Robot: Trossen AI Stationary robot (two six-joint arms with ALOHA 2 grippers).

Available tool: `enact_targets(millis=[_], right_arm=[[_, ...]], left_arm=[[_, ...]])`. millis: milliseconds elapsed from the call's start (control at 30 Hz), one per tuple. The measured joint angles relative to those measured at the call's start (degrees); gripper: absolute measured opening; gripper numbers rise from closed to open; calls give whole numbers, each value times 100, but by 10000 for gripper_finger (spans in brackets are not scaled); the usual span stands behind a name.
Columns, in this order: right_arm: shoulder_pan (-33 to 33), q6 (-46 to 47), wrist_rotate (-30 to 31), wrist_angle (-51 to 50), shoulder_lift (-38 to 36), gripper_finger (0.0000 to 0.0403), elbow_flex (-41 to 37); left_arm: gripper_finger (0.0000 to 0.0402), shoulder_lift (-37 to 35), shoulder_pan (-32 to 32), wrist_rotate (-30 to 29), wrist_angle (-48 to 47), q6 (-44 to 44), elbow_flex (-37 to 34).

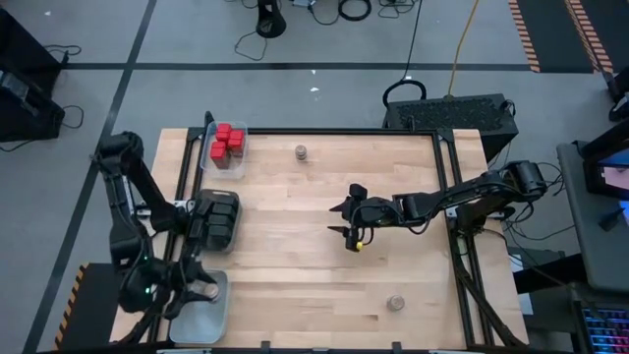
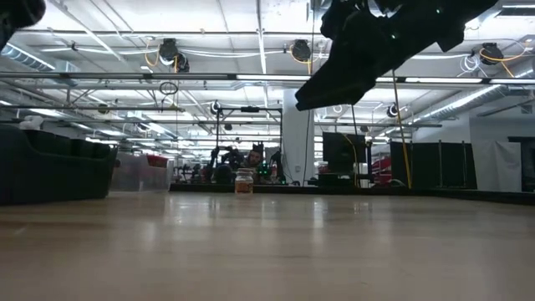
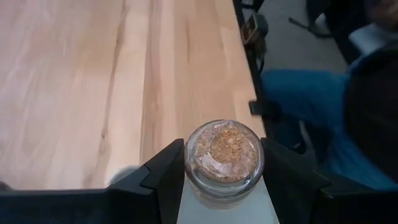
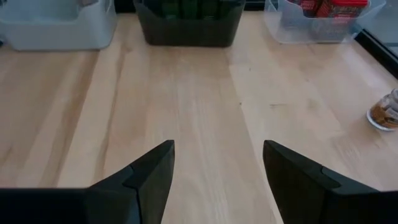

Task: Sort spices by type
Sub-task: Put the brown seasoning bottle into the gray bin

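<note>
From above, the left end effector sits over the pale tray at the table's near left corner, pinching a tan-lidded jar. The right end effector hovers mid-table with bare wood all around it. The red tins fill a clear tray at the far left edge, the dark tins a tray on the left side. Loose jars stand near the far edge and the near edge.

Level with the table, one jar stands far off; a dark arm is cut off at the top.

The left wrist view shows both fingers touching the jar's sides above the tray.

The right wrist view shows the fingers spread over empty wood; a jar is cut off at the frame's edge.
</note>
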Motion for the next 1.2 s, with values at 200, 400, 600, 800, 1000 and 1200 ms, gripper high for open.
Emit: enact_targets(millis=[200,400,600,800,1000,1200], right_arm=[[0,129,-1,208,0,226,0],[0,77,10,524,0,226,0],[0,66,10,575,0,226,0],[-2,-2,10,570,0,226,0],[-2,-45,10,559,0,226,0],[-2,-101,8,557,0,226,0]], left_arm=[[192,768,-317,-163,-59,-552,-2],[192,1560,-334,-152,-313,-939,-2],[192,1917,-343,-7,-536,-1308,-2],[192,2015,-345,-46,-600,-1508,-1],[192,2050,-343,-29,-593,-1948,-134],[192,2070,-256,135,-619,-1774,-142]])
